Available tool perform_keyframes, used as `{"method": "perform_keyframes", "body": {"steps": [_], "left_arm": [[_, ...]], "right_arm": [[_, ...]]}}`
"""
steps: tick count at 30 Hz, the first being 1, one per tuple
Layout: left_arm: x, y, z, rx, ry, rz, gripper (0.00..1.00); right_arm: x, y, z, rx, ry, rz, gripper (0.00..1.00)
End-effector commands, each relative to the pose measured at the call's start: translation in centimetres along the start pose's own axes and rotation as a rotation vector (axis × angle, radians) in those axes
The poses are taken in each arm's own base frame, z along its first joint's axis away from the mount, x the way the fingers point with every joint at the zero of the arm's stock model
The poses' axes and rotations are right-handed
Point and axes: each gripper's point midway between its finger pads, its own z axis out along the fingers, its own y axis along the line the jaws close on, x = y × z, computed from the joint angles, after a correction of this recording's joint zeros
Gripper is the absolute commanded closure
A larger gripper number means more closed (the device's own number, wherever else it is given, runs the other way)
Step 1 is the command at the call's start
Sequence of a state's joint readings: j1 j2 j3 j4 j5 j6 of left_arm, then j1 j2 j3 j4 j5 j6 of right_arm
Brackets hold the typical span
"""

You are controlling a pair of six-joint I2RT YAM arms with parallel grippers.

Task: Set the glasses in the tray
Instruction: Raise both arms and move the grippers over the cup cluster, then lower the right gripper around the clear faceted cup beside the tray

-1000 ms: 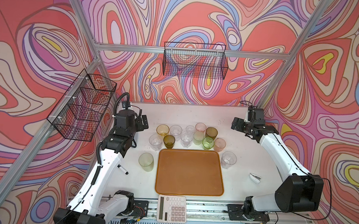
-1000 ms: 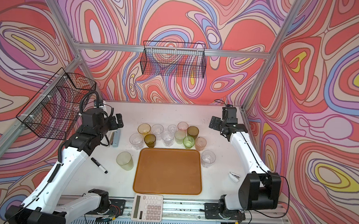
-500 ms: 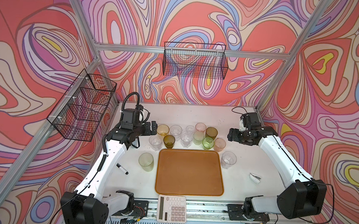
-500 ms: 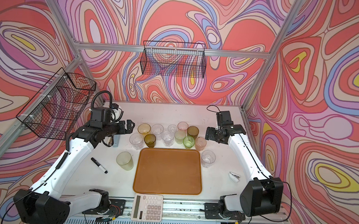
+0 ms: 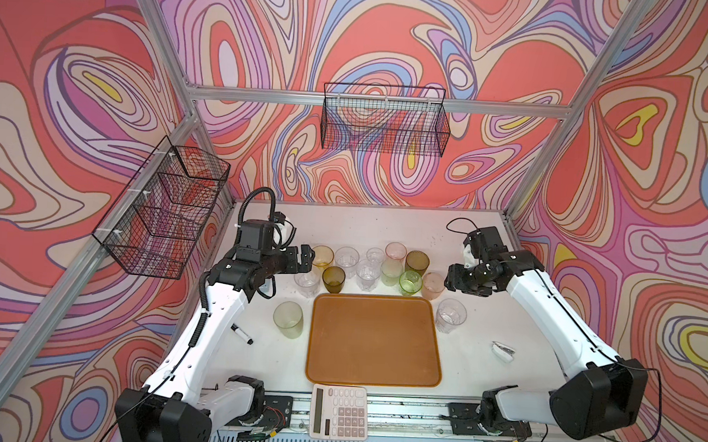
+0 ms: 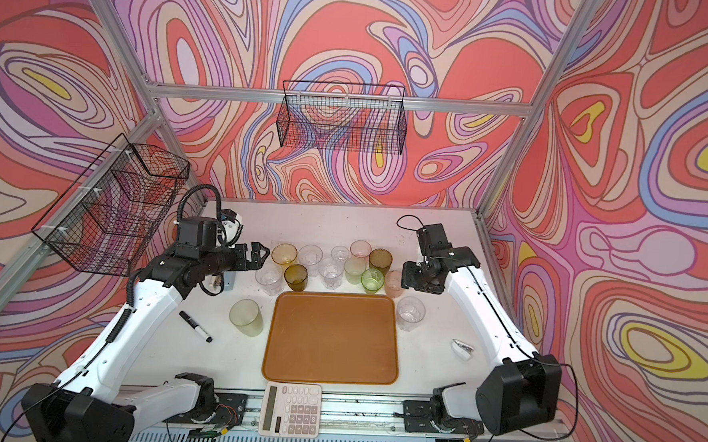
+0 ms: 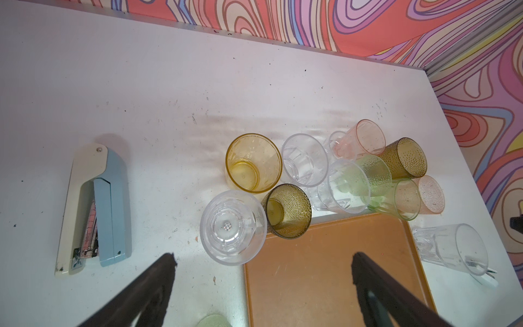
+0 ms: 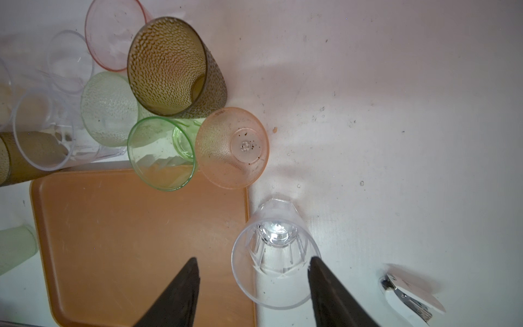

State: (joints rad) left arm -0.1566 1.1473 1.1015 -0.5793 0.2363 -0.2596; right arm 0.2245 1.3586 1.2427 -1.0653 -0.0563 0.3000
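Both arms have swung in from the back wall toward the glasses, all still outside the bare tray, the left gripper gaping wide and the right gripper half-narrowed on nothing, so the first pick looks imminent.

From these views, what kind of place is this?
Probably a robot data-collection cell, not a kitchen: aluminium frame with swirl-printed walls, left arm and right arm mounted at a white table.
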Motion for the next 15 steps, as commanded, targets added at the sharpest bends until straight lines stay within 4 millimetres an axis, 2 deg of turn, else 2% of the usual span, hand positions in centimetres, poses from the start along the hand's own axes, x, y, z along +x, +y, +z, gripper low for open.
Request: {"method": "perform_keyframes", "body": {"steps": [1,4,8,15], "left_arm": [[0.0,-0.3,-0.3,0.017,-0.005,-0.007,0.00],[0.0,-0.4,-0.1,0.023,-0.005,-0.012,0.00],[0.1,-0.5,0.1,0.029,0.006,-0.018,0.01],[0.2,-0.2,0.0,0.014,0.007,-0.012,0.01]], "right_arm": [[2.2,0.0,0.1,0.006,0.067,-0.004,0.39],[2.9,-0.2,0.1,0.024,0.086,-0.005,0.42],[3.5,0.8,0.4,-0.006,0.092,-0.014,0.47],[5.0,1.1,2.1,0.025,0.146,-0.053,0.51]]}}
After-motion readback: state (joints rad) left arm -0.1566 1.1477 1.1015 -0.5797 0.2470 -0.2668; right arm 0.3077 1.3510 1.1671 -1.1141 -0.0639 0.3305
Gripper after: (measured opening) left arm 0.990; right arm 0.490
